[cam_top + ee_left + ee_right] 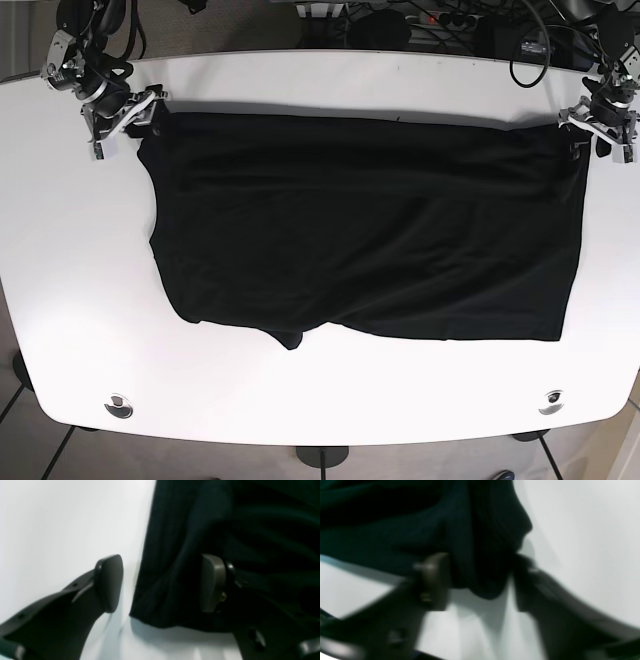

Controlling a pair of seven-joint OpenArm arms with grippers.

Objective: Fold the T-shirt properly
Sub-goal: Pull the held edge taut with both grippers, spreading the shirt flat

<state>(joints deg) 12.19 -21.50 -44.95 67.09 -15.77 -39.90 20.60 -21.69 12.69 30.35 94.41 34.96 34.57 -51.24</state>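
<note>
Loosely between each gripper's parted jaws, a T-shirt (365, 225) corner.

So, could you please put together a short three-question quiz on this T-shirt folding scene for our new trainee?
1. True or false: the T-shirt lies spread on the white table.
2. Which corners of the shirt are the left gripper and right gripper at? A) far corners B) near corners C) the middle
3. In the left wrist view, is the left gripper's visible pad pressed against the cloth or apart from it?

Key:
1. True.
2. A.
3. Apart; bare table shows between the pad and the shirt edge.
</note>
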